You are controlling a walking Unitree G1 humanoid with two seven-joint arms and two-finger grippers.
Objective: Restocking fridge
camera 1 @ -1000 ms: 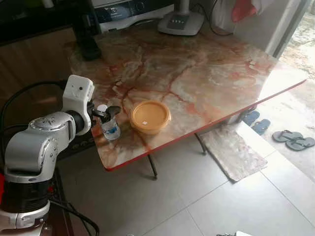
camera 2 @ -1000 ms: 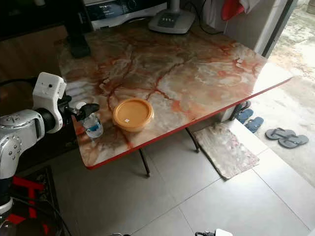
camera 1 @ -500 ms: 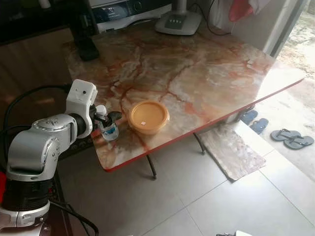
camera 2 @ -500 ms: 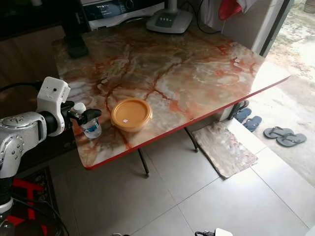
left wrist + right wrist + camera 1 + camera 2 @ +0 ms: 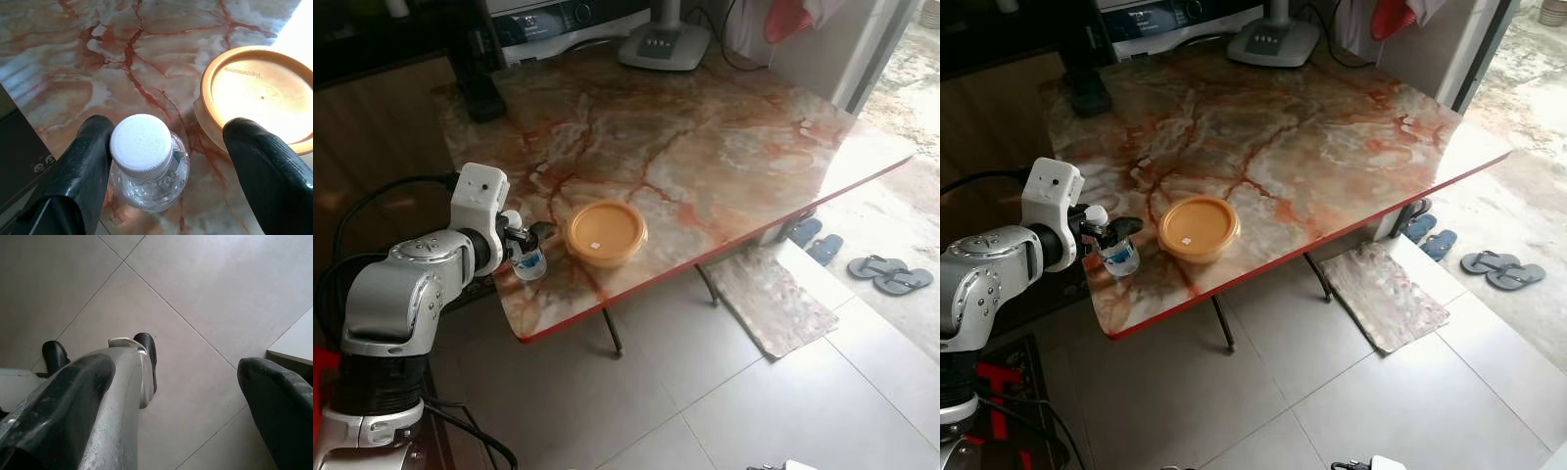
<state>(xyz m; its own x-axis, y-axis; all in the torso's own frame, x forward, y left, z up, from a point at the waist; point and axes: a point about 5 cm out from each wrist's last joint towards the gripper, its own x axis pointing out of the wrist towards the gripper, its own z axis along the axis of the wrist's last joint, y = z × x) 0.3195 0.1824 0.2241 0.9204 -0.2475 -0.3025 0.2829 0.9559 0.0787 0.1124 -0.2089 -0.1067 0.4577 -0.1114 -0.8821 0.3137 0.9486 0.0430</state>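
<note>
- The left hand [image 5: 164, 161] is up at the near left corner of the counter [image 5: 705, 147], fingers spread wide on either side of a small water bottle [image 5: 529, 260].
- In the left wrist view one finger [image 5: 90, 161] sits right against the white cap [image 5: 141, 145]; the other finger is well off it, out over the rim of the tub, so nothing is pinched.
- The bottle stands upright on the marble-patterned top, long axis vertical, cap pointing straight up, close to the counter's left edge.
- Clear water shows through the bottle's shoulders below the cap, and a blue label shows on its side in the head views.
- Just beside it, toward the middle of the counter, sits a round orange tub [image 5: 606, 233] with its lid on, flat and level; whether bottle and tub touch is hard to say.
- At the counter's far edge: a black object [image 5: 481, 93] on the left and the grey base of a fan [image 5: 664, 44] further right.
- The right hand [image 5: 190, 396] hangs low over the tiled floor [image 5: 205, 293], fingers spread and holding nothing.
- Past the counter's right end, a mat [image 5: 773, 299] lies on the tiles, with sandals [image 5: 891, 276] beyond it.
</note>
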